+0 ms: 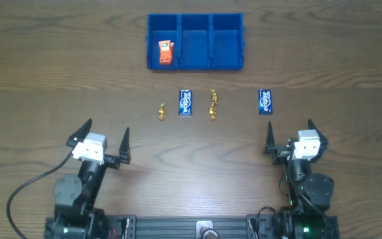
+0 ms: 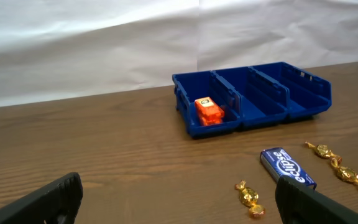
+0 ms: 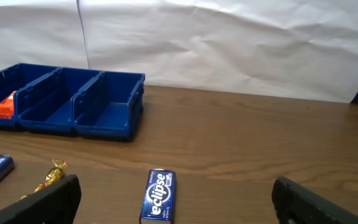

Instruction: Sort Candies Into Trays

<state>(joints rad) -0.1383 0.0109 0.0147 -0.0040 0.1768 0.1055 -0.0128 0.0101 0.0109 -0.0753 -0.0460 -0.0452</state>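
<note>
A blue three-compartment tray (image 1: 195, 41) (image 2: 253, 93) (image 3: 73, 102) stands at the table's far middle. An orange candy (image 1: 166, 53) (image 2: 207, 111) (image 3: 5, 104) lies in its left compartment; the other two hold nothing. In front of the tray lie a gold-wrapped candy (image 1: 162, 111) (image 2: 248, 196), a blue pack (image 1: 186, 102) (image 2: 287, 167), two more gold candies (image 1: 213, 104) (image 2: 334, 164) (image 3: 50, 175), and a second blue pack (image 1: 265, 101) (image 3: 158, 195). My left gripper (image 1: 105, 142) (image 2: 179, 202) is open near the left front. My right gripper (image 1: 289, 137) (image 3: 174, 199) is open at the right front.
The wooden table (image 1: 58, 73) has bare room to the left and right of the candy row. A white backdrop (image 3: 229, 43) hangs behind the tray.
</note>
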